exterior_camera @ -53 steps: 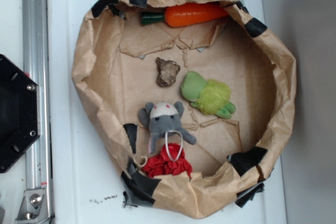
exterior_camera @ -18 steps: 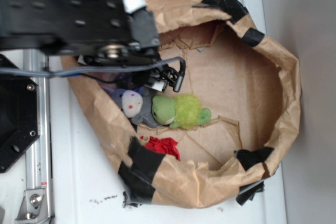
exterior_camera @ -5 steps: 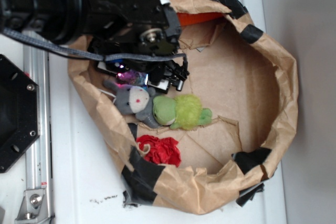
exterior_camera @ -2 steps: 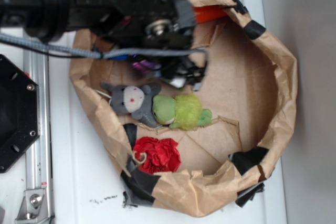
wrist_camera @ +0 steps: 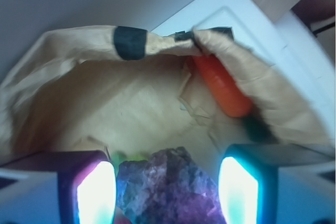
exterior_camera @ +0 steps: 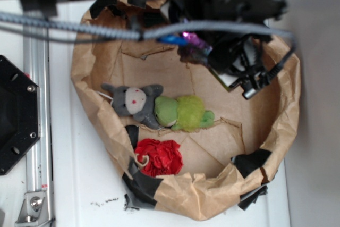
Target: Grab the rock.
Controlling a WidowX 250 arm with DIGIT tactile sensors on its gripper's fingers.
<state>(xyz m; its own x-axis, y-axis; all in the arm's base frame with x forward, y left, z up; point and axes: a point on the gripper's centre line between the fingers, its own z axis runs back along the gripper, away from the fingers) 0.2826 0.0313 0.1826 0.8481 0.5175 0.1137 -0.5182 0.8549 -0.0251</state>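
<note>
- Rock (wrist_camera: 168, 184) sat wedged between the gripper (wrist_camera: 167, 192) pads in the wrist view, lit purple by the glow of the fingers (wrist_camera: 95, 191); jaws closed on it, held apart only by the stone's width.
- Judged as lifted clear of the bag floor: paper bag (exterior_camera: 85, 94) interior spread out well beneath it in the wrist view, so the grab itself looked done.
- Held over the right-hand part of the bag in the exterior view, well apart from the grey plush mouse (exterior_camera: 132, 99) and green plush (exterior_camera: 180, 113), which lay touching each other near the left wall.
- Red crumpled piece (exterior_camera: 159, 156) rested near the bottom rim, away from the arm.
- Orange carrot (wrist_camera: 223, 90) lay tucked against the folded bag edge, probably stopped there by the paper wall.
- Rock only partly visible in the exterior view; partly hidden behind the dark arm and cables (exterior_camera: 202, 27).
- Lower part of the stone cut off by the wrist frame, so depth of grip unclear.
- Carrot hidden in the exterior view.
</note>
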